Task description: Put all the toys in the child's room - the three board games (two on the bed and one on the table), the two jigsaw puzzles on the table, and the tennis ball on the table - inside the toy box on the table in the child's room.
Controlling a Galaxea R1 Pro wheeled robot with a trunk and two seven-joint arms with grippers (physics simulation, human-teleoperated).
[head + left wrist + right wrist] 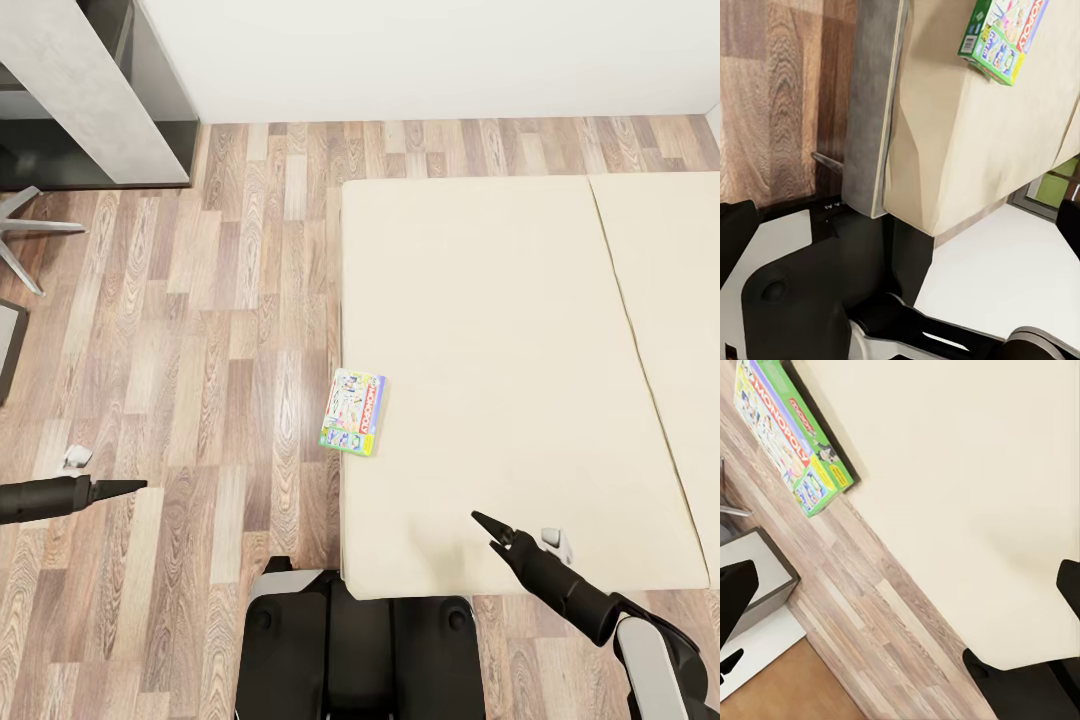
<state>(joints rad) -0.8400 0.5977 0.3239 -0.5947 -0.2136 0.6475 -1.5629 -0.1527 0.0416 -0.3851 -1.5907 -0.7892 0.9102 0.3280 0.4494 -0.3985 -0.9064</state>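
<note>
One board game [353, 412], a flat green-edged box with a cartoon cover, lies on the beige mattress of the bed [500, 330], at its left edge and slightly over it. The box is also in the left wrist view [1005, 34] and the right wrist view [791, 431]. My right gripper [488, 530] hovers over the near part of the mattress, to the right of the box and closer to me, open and empty [900, 585]. My left gripper [125, 487] hangs over the wood floor left of the bed, with its fingers apart and nothing between them [900, 225].
A cabinet [70, 80], with its pale upright panel and dark shelves, stands at the far left by the white wall. A chair's star base [20, 230] sits in front of it. My own base [350, 640] is against the bed's near left corner. Wood floor runs between bed and cabinet.
</note>
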